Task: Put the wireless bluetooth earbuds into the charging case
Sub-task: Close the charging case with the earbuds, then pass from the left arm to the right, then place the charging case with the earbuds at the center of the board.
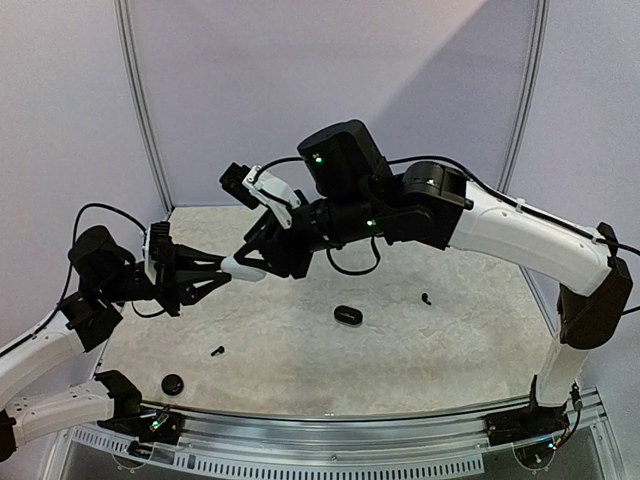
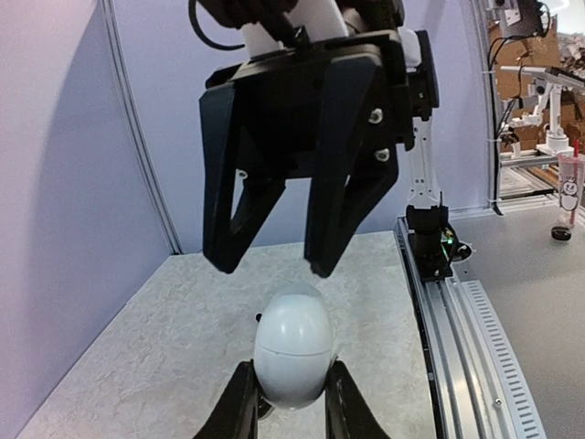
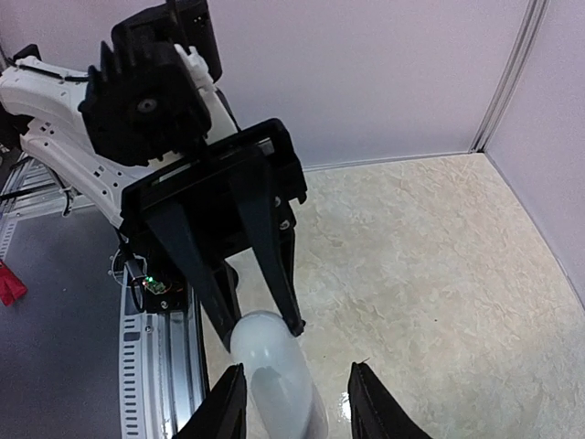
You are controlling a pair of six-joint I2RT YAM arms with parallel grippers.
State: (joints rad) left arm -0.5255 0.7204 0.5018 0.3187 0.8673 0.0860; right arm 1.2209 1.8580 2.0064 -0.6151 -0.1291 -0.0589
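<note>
The left pincer is closed on the white case. The right pincer is open, its tips just above the case. Two black earbuds lie on the table: one on the near side of the left pincer, one well to the right of both.

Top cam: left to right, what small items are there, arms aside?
Flat black round disc → tiny black earbud by the left arm → white egg-shaped case, held up in the left gripper → black oval case → tiny black earbud on the right.
</note>
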